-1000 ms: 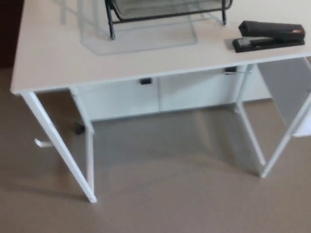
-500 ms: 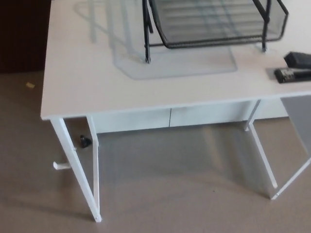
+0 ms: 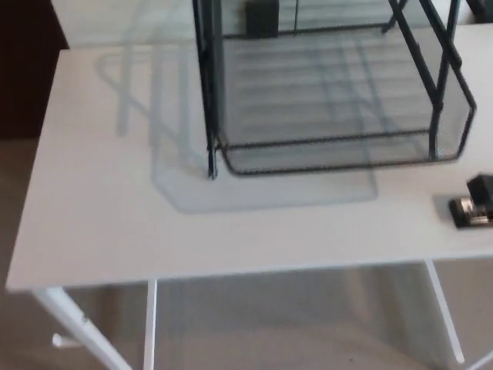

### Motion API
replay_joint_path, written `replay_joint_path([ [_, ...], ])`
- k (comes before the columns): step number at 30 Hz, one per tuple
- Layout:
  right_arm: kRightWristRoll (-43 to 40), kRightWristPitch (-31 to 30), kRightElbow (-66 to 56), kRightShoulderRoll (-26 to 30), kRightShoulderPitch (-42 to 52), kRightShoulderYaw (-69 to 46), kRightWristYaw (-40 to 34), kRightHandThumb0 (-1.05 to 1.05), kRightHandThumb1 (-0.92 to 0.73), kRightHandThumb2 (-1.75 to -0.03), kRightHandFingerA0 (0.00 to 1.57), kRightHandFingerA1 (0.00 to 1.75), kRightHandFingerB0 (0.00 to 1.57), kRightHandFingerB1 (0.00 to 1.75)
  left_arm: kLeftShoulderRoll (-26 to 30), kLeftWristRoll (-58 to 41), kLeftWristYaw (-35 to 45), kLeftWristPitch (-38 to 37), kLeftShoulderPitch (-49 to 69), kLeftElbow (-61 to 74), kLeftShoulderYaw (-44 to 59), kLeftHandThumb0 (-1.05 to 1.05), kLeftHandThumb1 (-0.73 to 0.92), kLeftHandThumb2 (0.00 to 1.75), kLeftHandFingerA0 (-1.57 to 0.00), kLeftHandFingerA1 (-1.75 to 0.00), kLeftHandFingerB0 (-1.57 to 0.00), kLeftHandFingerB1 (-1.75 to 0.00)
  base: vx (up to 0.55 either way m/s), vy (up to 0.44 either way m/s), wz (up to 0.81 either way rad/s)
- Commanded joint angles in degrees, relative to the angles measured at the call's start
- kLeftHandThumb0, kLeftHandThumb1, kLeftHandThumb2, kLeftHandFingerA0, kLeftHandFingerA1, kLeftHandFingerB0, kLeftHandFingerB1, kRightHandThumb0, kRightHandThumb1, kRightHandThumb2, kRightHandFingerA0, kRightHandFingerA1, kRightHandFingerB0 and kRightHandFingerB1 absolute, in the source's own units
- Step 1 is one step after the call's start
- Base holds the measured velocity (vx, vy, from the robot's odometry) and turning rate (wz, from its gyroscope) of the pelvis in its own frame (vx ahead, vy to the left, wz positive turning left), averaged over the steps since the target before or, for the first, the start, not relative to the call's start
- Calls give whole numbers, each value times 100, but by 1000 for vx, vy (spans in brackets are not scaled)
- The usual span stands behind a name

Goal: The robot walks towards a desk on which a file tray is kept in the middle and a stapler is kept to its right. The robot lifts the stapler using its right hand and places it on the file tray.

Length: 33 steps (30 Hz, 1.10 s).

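Likely the approach step: the stapler (image 3: 474,204) lies untouched just right of the file tray (image 3: 323,142). No hand shows, so their state cannot be told. Next, the right hand must reach the stapler.

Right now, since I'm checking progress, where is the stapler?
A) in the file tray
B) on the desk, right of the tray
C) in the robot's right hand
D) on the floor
B: the stapler lies on the desk beside the file tray, cut off by the picture's right edge.
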<state>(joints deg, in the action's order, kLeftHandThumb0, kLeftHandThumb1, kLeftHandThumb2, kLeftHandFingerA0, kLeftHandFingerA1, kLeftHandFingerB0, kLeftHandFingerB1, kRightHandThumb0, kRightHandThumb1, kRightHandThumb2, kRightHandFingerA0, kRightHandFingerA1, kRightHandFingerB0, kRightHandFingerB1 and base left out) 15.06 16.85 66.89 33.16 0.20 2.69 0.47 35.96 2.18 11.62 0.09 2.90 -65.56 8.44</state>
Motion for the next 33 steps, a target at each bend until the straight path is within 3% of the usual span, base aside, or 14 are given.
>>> replay_joint_path([
  [1, -130, 169, -52, 70, 50, -83, 138, -64, -69, -61, 7, 38, 16, 30, 69, -50, 23, -96, 28, 38, 57, -27, 65, 115, -10, -54, -10, -52, 306, 18, 0],
  [3, 85, 132, -141, 113, 88, 57, -83, -70, -53, -88, 5, 43, 10, 42, 67, 75, -125, -237, 18, -35, -32, -52, 87, 68, -26, -48, -26, -41, 311, 36, -12],
  [5, 76, 95, -158, 121, 66, 67, -31, -36, -50, -104, 4, 53, 0, 48, 79, 69, -98, -207, 8, -36, -41, -52, 87, 68, -26, -48, -26, -41, 310, 91, -24],
  [7, -23, 88, -192, 87, 86, 6, 12, -62, -69, -62, 8, 33, 17, 30, 68, -86, 8, -126, 53, 57, 86, -50, 90, 68, -23, -47, -23, -40, 361, 143, -26],
  [10, 36, 67, -208, 82, 84, 67, -43, -37, -48, -105, 4, 54, 0, 49, 87, 13, 24, -143, 55, 78, -1, -51, 90, 66, -24, -46, -29, -43, 381, 265, -41],
  [11, 2, 67, -134, 65, 42, 48, -14, -58, -69, -62, 8, 32, 15, 31, 84, 6, 20, -145, 43, 58, 3, -51, 90, 66, -23, -44, -27, -41, 367, 285, -40],
  [13, -14, -14, -70, 52, -35, 40, -1, -58, -69, -62, 7, 31, 17, 31, 70, 68, -74, -138, -12, -28, -53, -51, 90, 66, -24, -46, -30, -41, 353, 276, -20],
  [19, 103, 113, -129, 146, 49, 151, -36, -74, -54, -94, 1, 38, 9, 39, 72, -3, 5, -236, 23, -39, -10, -51, 90, 69, -23, -48, -22, -41, 267, 211, 7],
  [21, 70, 137, -216, 149, 78, 127, -77, -67, -71, -61, 9, 36, 16, 30, 74, 33, -4, -217, 8, -50, -47, -52, 90, 69, -23, -46, -23, -39, 105, -57, 6],
  [23, -83, 159, -250, 101, 90, 4, -8, -37, -48, -104, 3, 53, 0, 48, 77, 51, -9, -235, 15, -50, -68, -52, 92, 67, -23, -46, -30, -42, 57, -128, 12],
  [25, -54, 81, -265, 106, 49, 4, -6, -64, -70, -61, 7, 37, 16, 30, 68, 82, -54, -247, -17, -91, -102, -53, 88, 68, -25, -46, -25, -40, 4, -212, -10],
  [28, -2, 90, -298, 107, 66, 40, -72, -36, -49, -104, 3, 53, 0, 48, 46, -1, -72, -219, -31, -105, -29, -52, 88, 68, -25, -47, -24, -40, -54, -228, 10],
  [31, 9, 10, -336, 125, -33, 62, 19, -65, -69, -62, 9, 33, 16, 30, 44, -50, -74, -174, -86, -132, 31, -52, 88, 66, -24, -47, -24, -39, -110, -70, -1],
  [33, -69, 41, -288, 89, -50, 1, 30, -36, -49, -104, 3, 53, 0, 48, 65, -35, 0, -346, -27, -124, 25, -52, 88, 66, -25, -48, -26, -43, -112, -2, 2],
])
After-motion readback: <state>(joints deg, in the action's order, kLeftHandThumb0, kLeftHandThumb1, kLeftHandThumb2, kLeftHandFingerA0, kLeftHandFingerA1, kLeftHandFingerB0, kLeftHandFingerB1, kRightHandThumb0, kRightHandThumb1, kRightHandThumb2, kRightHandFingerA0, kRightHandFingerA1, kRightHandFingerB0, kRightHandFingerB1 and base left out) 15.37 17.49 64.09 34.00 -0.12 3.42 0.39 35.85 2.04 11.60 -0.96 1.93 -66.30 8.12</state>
